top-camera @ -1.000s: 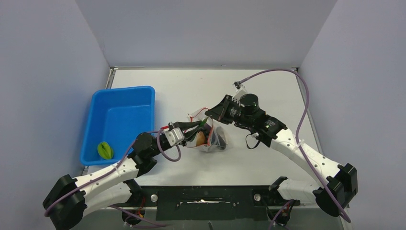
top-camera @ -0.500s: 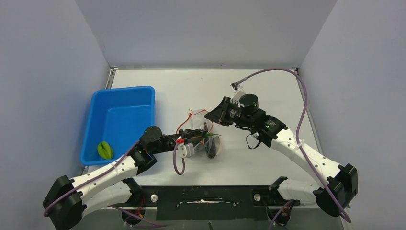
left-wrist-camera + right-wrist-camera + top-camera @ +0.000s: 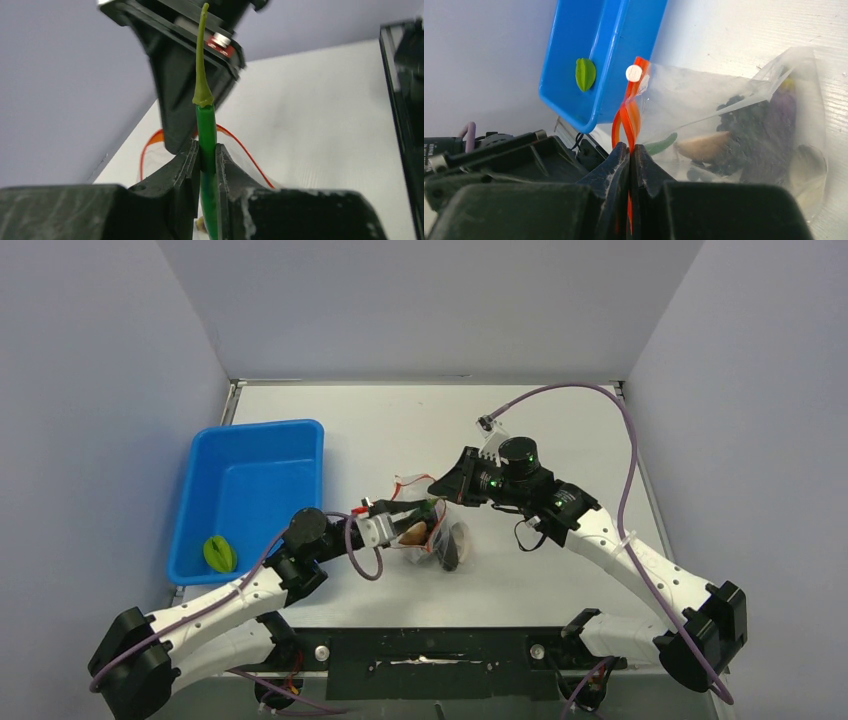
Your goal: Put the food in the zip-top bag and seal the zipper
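My left gripper (image 3: 207, 150) is shut on the long green pod (image 3: 206, 125), stem end up, at the mouth of the zip-top bag (image 3: 440, 540). The pod's lower end shows through the clear plastic in the right wrist view (image 3: 661, 145). My right gripper (image 3: 629, 148) is shut on the red zipper (image 3: 629, 117) and holds the bag's (image 3: 724, 100) mouth edge up. In the bag lie the dark grape bunch (image 3: 754, 130) and a tan piece (image 3: 704, 145). The lime-green fruit (image 3: 219, 553) lies in the blue tray. In the top view the grippers, left (image 3: 420, 515) and right (image 3: 440, 485), nearly meet.
The blue tray (image 3: 250, 435) stands on the table's left side, close to the left wall, and also shows in the right wrist view (image 3: 609, 30). Grey walls close the table on three sides. The right arm's purple cable (image 3: 600, 400) loops over the back right.
My left wrist rolled and dipped toward the near edge, then came back up to the bag's mouth, still shut on the pod. The bag shifted slightly. The right arm barely moved.
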Robot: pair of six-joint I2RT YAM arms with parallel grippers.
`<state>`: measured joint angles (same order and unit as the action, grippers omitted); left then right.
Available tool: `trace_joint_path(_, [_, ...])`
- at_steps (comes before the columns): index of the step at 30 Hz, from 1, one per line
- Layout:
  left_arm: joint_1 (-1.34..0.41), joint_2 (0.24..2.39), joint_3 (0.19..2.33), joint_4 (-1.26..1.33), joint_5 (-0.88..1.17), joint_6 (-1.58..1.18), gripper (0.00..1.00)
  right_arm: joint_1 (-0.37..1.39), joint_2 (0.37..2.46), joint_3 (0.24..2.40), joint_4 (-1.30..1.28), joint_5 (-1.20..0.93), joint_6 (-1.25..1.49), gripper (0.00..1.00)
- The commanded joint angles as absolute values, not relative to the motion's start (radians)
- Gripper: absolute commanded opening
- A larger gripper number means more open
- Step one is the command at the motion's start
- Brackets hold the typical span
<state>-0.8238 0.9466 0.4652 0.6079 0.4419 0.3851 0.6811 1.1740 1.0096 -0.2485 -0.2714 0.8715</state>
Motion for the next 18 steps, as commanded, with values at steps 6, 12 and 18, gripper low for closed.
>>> trace_joint_path(6, [-0.882, 0.974, 0.595, 0.743, -0.05, -0.263, 0.03, 0.672, 1.148, 1.046, -0.147, -0.23, 0.915, 0.0])
trace_joint_path(12, [-0.956, 0.953, 0.496, 0.915, -0.267, -0.395, 0.03, 0.671, 1.14, 1.043, -0.096, -0.164, 0.954, 0.0])
trace_joint_path(18, [-1.056, 1.052, 0.399, 1.191, -0.357, -0.228, 0.03, 0.672, 1.147, 1.047, -0.05, -0.152, 1.001, 0.0])
